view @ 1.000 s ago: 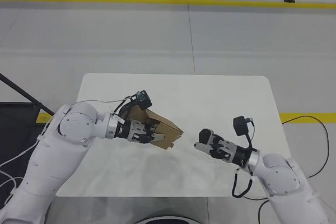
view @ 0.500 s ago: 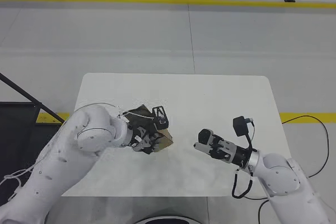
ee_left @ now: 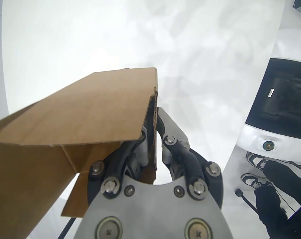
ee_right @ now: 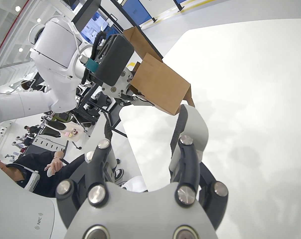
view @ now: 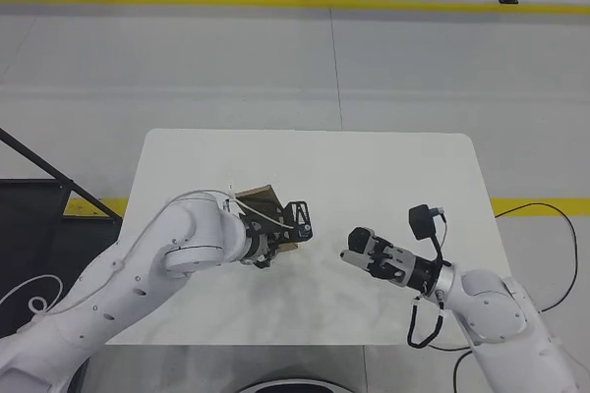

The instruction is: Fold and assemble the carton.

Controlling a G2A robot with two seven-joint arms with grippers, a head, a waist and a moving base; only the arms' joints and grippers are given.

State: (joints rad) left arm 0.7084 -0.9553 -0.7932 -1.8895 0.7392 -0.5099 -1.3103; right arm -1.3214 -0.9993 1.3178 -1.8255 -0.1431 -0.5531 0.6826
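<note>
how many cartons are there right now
1. The carton, partly folded, is clamped in the left gripper over the left half of the table. None looks hidden.

White, glossy, rounded arm shells (view: 177,251); a black camera box (view: 297,218) and black cable (view: 411,324) at each wrist. Grey metal palm plate (ee_left: 153,207), silver screws (ee_left: 108,186), black linkages (ee_left: 183,155), pale grey fingers (ee_right: 195,123).

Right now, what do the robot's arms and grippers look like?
Both the left arm and right arm are glossy white, rounded shells. The left gripper and right gripper have black linkages with silver bolts on grey metal plates. A black cable loops at the right wrist.
</note>
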